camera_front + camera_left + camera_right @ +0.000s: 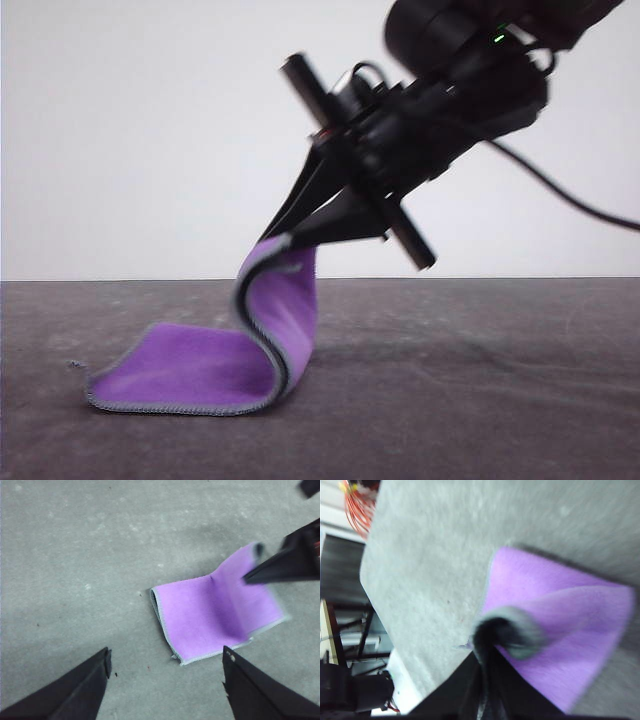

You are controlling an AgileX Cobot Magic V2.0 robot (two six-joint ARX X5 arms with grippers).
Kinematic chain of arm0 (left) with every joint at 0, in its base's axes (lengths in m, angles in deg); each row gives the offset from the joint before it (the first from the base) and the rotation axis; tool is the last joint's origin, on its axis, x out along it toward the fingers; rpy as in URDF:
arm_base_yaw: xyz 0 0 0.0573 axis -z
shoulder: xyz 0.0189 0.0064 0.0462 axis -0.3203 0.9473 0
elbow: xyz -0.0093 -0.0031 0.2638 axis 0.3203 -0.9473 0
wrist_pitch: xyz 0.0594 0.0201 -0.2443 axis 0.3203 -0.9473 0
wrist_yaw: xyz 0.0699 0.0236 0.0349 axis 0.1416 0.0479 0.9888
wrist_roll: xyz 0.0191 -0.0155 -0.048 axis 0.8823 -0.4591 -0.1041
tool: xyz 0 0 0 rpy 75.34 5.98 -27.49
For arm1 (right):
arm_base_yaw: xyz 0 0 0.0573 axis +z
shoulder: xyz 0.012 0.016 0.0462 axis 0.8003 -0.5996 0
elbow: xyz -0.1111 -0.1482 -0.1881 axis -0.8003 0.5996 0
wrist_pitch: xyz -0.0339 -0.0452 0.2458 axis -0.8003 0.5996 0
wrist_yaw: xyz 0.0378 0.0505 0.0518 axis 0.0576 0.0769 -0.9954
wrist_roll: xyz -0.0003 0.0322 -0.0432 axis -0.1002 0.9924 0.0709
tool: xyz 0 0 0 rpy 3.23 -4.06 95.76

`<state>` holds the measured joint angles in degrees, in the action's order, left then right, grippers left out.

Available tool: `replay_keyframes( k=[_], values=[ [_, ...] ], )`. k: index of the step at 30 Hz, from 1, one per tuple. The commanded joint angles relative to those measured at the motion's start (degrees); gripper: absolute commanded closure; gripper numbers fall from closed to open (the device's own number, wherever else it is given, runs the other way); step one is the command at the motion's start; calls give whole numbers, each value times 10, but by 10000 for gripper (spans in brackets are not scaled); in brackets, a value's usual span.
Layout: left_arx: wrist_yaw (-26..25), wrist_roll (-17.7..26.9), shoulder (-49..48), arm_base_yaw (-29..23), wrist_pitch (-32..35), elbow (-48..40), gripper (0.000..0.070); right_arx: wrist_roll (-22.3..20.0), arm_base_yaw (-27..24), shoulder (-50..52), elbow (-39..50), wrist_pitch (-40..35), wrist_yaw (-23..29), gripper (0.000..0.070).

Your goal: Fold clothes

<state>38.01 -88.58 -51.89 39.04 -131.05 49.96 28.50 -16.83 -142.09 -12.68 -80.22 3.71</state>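
Right hand [283,236] is pinched shut on 1 corner of the cloth [200,365], lifting it purple-side up off the bench [480,400], prob. to carry that edge over for a fold; left hand [165,680] hangs wide apart nearby.

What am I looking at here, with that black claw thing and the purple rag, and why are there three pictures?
It is a two-armed robot folding a cloth. The front picture looks forward over a grey table. The right gripper, a pincer on the arm's end, is shut on one edge of the purple cloth and lifts it while the rest lies flat. The other two pictures come from cameras on the wrists. The left gripper hangs open above the cloth, holding nothing. The right wrist camera shows the pinched edge close up.
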Motion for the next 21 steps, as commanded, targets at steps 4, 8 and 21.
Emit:
replay_keyframes(
  k=[4, 8, 21],
  values=[
    [-1, 2, 3, 1, 13, 4, 268, 6, 23, -37, -27, -6, 7, 700],
    [-1, 2, 3, 1, 20, 4, 268, 11, 37, -49, -30, -16, 13, 700],
    [-1, 3, 3, 1, 23, 4, 268, 43, 57, -68, -30, -69, 18, 348]
  ],
)
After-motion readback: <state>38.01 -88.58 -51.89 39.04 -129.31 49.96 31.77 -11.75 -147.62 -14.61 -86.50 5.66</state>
